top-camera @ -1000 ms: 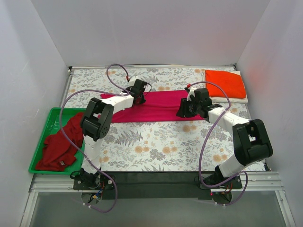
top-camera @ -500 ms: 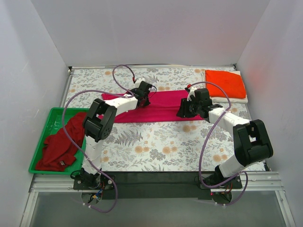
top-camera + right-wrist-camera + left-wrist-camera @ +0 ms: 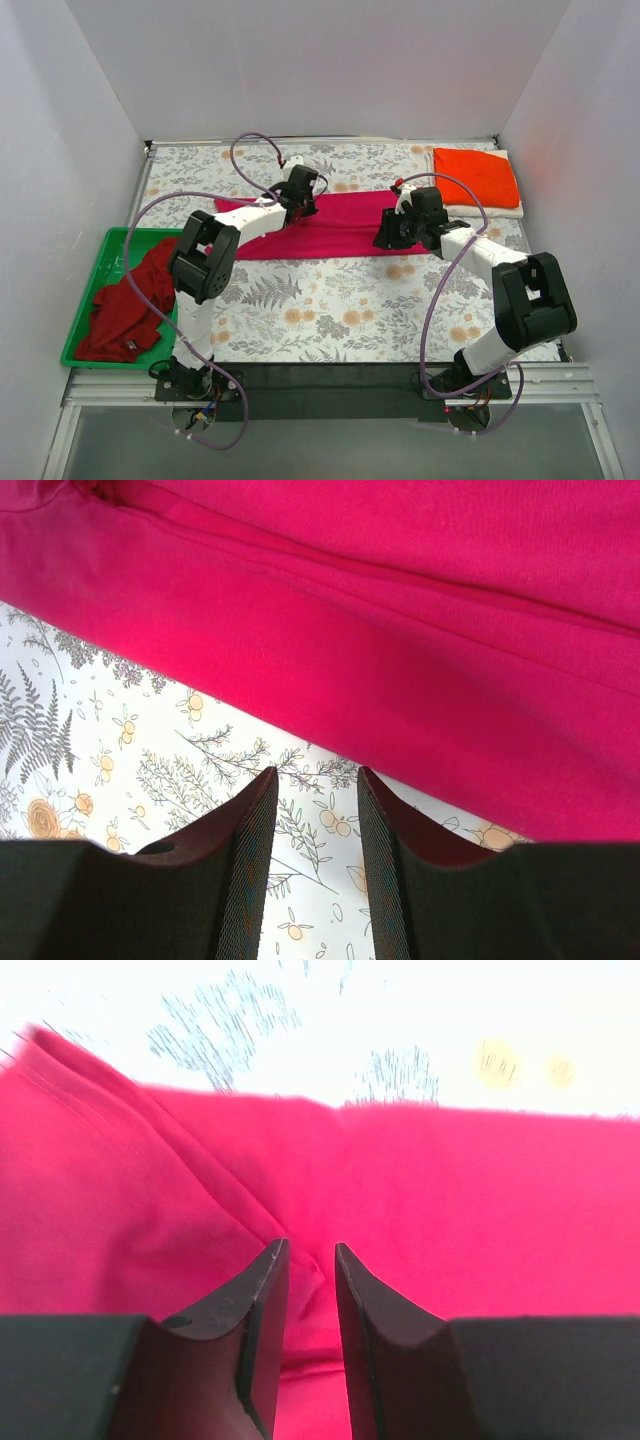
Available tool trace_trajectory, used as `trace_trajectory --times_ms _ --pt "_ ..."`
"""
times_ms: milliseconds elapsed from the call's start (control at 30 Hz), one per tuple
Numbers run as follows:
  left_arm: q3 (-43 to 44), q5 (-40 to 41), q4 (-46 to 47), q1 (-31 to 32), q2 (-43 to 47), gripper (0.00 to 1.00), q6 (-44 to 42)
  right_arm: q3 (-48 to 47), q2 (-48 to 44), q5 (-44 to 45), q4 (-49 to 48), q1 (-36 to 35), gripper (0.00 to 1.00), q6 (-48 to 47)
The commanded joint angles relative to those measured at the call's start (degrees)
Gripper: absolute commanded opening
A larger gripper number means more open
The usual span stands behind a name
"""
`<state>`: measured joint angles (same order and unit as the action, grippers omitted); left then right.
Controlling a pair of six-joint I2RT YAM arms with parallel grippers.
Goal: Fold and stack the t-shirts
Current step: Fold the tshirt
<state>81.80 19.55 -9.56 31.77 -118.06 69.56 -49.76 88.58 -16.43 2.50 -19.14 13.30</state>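
The magenta-pink t-shirt [image 3: 340,225] lies as a long folded strip across the middle of the table. My left gripper [image 3: 302,192] is at its far edge, left of centre. In the left wrist view its jaws [image 3: 310,1250] are nearly together, with a ridge of pink fabric [image 3: 500,1210] between them and a crease running to them. My right gripper [image 3: 386,238] is at the strip's near right edge. The right wrist view shows it [image 3: 315,775] open and empty over the tablecloth, just off the shirt's edge [image 3: 400,630]. The orange-red shirt [image 3: 475,175] lies folded on the white one [image 3: 490,211].
The darker red shirt [image 3: 125,300] is crumpled in the green tray [image 3: 112,240] at the left edge. The folded stack sits in the far right corner. White walls close in the table on three sides. The floral cloth [image 3: 330,310] covers the whole table top.
My left gripper moved a little to the right along the shirt's far edge, then eased back slightly. The right arm has not moved.
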Motion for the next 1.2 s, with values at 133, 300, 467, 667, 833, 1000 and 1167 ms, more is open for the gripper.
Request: trace_trajectory --times_ms 133,300,467,667,833,1000,1167 --pt "-1.73 2.07 2.88 -6.71 6.97 0.26 -1.44 -4.73 3.70 0.78 -0.74 0.33 0.38 -0.21" --pt "-1.21 2.77 2.97 -10.14 4.16 0.23 -2.50 -6.05 5.82 0.69 -0.92 0.42 0.38 0.06" --pt "0.90 3.56 3.32 -10.67 -0.75 0.21 -4.87 -5.79 6.96 0.61 -0.92 0.42 0.38 -0.20" --pt "3.19 6.20 3.50 -11.90 -5.33 0.21 -5.14 -5.09 7.66 1.31 -0.83 0.94 0.38 -0.47" --pt "5.82 6.99 2.53 -13.92 -8.67 0.20 -5.05 -3.95 7.23 2.01 -0.83 1.47 0.38 -0.56" --pt "7.41 4.98 1.04 -14.19 -7.19 0.27 -5.05 -3.15 5.91 4.90 -0.66 1.73 0.38 -0.91" --pt "4.34 2.51 -1.67 -14.19 2.71 0.44 -2.51 -4.47 4.85 9.38 0.48 1.82 0.38 -2.14"
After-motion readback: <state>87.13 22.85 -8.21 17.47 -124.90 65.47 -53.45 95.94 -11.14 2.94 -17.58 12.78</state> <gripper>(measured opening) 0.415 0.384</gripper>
